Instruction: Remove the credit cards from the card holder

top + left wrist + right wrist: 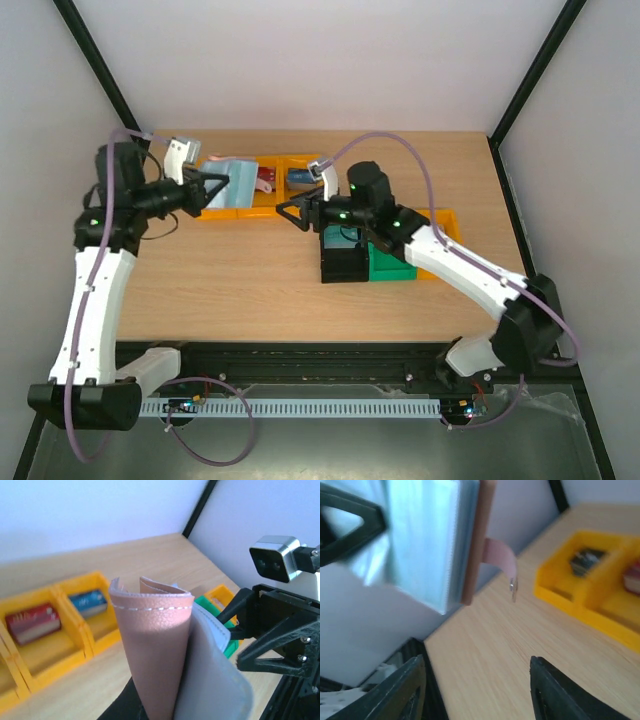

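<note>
Across the pale wooden surface (250, 290) both arms reach away from their bases: the left arm (95, 290) rises along the left edge, and the right arm (470, 270) slants in from the right. At the far side sits a yellow bin (250, 212) split into compartments. Near the middle, under the right arm, a black bin (345, 265) and a green bin (390, 268) stand side by side, touching.

The card holder (155, 650) hangs in the air over the left end of the yellow bin, folded open, reddish-brown outside and pale blue inside. The left hand (212, 188) is pressed together on its left side. The right hand (290, 212) points toward the holder from just beside it. Its fingers (410, 690) are spread, with nothing between them.

A red box (32, 622) and a blue box (89, 602) lie in neighbouring compartments of the yellow bin. A small pinkish strap (500, 560) with a metal snap sticks out from the holder's edge.
</note>
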### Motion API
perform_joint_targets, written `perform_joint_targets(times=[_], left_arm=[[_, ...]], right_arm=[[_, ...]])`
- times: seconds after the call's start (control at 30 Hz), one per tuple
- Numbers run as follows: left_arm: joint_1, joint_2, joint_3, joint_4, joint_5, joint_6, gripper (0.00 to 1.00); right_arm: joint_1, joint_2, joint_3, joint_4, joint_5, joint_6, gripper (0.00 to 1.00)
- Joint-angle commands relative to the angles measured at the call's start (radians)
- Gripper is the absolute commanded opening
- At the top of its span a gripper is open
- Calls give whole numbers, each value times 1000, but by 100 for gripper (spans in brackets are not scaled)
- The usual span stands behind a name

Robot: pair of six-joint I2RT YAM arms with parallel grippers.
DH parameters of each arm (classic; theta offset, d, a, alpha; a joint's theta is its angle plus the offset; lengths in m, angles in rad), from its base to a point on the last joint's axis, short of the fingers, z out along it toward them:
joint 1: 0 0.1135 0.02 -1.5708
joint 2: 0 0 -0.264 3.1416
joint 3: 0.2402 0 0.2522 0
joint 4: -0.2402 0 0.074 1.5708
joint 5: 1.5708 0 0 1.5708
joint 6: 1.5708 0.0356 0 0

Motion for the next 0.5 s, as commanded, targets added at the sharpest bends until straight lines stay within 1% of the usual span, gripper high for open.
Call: perform_joint_targets(times=[0.0, 0.1, 0.17, 0.23, 0.3, 0.37, 0.47], left_arm=[[4, 11, 232, -352, 111, 348, 2], [2, 7, 375, -434, 165, 365, 2], [2, 7, 436, -467, 193, 357, 2], [2, 17, 490, -503, 214, 356, 2], [2, 27, 551, -527, 228, 354, 2], [2, 29, 578, -531, 249, 340, 2], [3, 25, 592, -530, 284, 322, 2]], right_arm=[[14, -129, -68, 229, -86, -54, 58], [14, -158, -79, 336, -128, -24, 64], [17, -157, -78, 431, -193, 20, 70], [31, -148, -70, 494, -216, 43, 76], [53, -135, -38, 492, -211, 23, 80], [69, -121, 11, 469, -209, -5, 84], [82, -110, 51, 466, -196, -12, 85]])
